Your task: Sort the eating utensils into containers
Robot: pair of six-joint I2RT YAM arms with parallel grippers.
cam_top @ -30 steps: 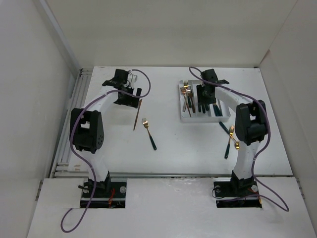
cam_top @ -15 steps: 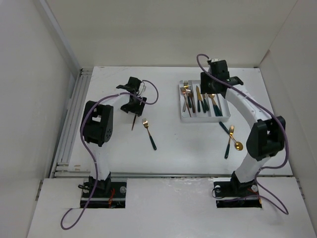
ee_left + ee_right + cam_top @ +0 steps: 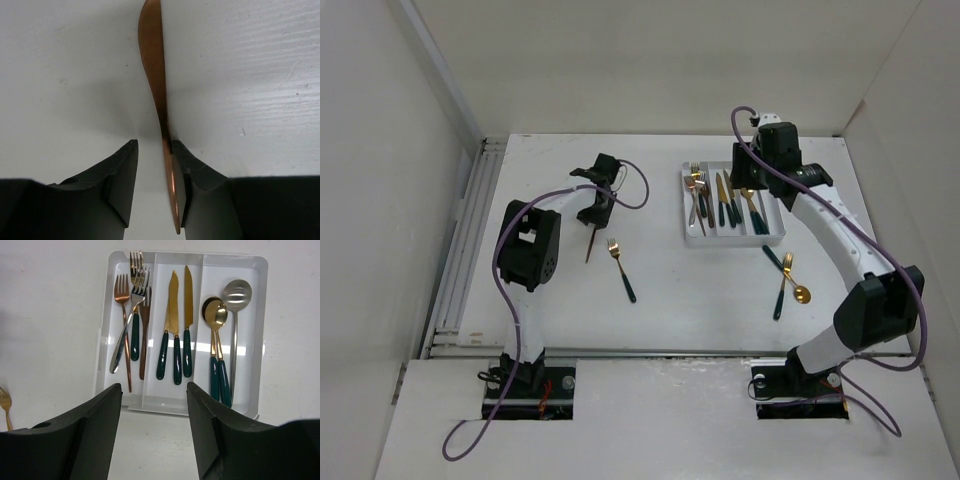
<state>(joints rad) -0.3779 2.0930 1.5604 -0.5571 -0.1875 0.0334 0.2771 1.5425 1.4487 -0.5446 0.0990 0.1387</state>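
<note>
One copper utensil lies within the left gripper.

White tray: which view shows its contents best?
Right wrist view: the white tray is close and whole, forks left, knives middle, spoons right. Top external shows it small, contents hard to tell apart. Left wrist shows only a copper utensil, no tray.

Narrowly parted left fingers, widely spread right fingers
</note>
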